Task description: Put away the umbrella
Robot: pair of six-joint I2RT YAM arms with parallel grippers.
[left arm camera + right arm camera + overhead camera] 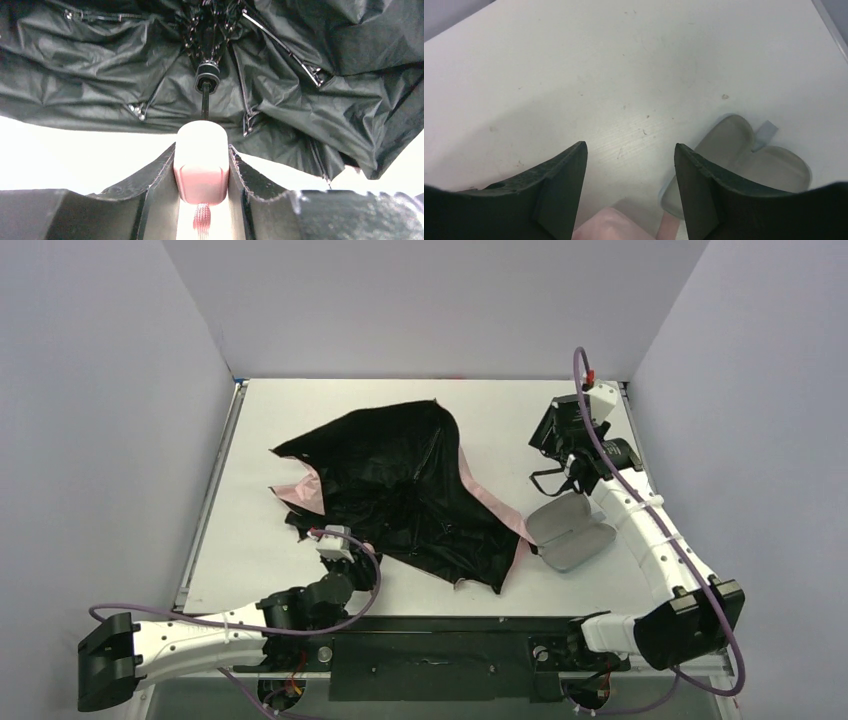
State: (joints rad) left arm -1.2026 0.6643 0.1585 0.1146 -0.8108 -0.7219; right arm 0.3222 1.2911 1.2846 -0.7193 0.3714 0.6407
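Your left fingers (155, 175) clamp the pink handle (201, 160) of the umbrella (410, 490), whose canopy sprawls unfolded across the counter (300, 410). Your right fingers (559, 185) hang apart, empty, near the open case (570, 532). Pull the handle alone and loose fabric may drag, snag its ribs, or shove the case.

Legible markings: none.
No lettering, brand, number or sign resolves on umbrella (410, 480), case (570, 532) or table (300, 410) in any of the three views.
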